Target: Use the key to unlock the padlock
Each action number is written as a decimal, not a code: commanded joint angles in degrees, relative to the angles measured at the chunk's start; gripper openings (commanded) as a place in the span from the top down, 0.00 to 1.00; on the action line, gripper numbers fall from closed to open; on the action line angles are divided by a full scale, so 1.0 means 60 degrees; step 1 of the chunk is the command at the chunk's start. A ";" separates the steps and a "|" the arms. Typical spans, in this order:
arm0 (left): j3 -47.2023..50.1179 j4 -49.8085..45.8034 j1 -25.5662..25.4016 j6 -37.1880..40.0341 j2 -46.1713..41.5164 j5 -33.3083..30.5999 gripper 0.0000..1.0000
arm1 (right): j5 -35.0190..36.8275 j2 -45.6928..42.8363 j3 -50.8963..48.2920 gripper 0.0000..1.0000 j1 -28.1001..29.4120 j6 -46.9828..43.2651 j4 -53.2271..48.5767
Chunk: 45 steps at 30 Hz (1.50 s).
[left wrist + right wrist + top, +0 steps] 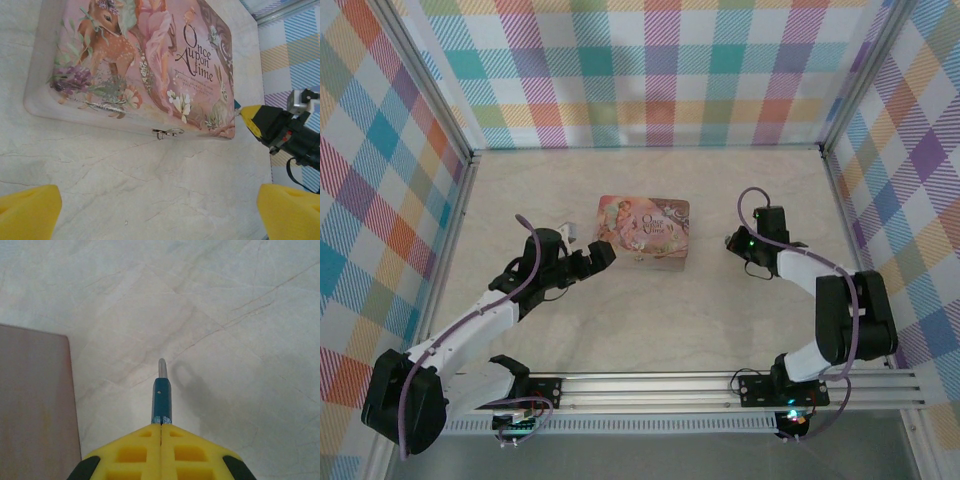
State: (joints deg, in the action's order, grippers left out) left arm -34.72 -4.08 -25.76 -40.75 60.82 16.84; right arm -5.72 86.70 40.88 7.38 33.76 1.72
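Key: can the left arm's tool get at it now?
No, I see no key to get at. The left tool is open, with bare table between it and the tin's clasp. But the clasp is part of the pink tin, not a key. The right tool, shut on the padlock, stands aside.

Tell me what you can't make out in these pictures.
Right wrist view: the padlock sits edge-on, base hidden between the shut jaws of the right gripper; keyhole unseen.
Left wrist view: silvery piece by the tin is its clasp; no key can be made out.
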 commanded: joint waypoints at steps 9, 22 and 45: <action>0.0165 0.0168 -0.0112 -0.0117 0.0034 -0.0344 0.00 | -0.0234 -0.0050 -0.0861 0.74 -0.0288 0.0526 0.0774; -0.0791 -0.1823 -0.0047 0.1041 -0.0540 -0.2657 0.00 | 0.1167 -0.3310 -0.0842 0.00 -0.0372 -0.0523 -0.2275; 0.0771 0.4513 0.2804 0.6280 0.3156 -0.7255 0.00 | 0.5837 -0.1157 -0.2417 0.00 -0.0008 -0.5198 0.5156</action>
State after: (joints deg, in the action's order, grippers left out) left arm -33.67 9.76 -10.17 -6.76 77.45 -27.92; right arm 27.88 79.22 27.79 7.22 6.46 20.53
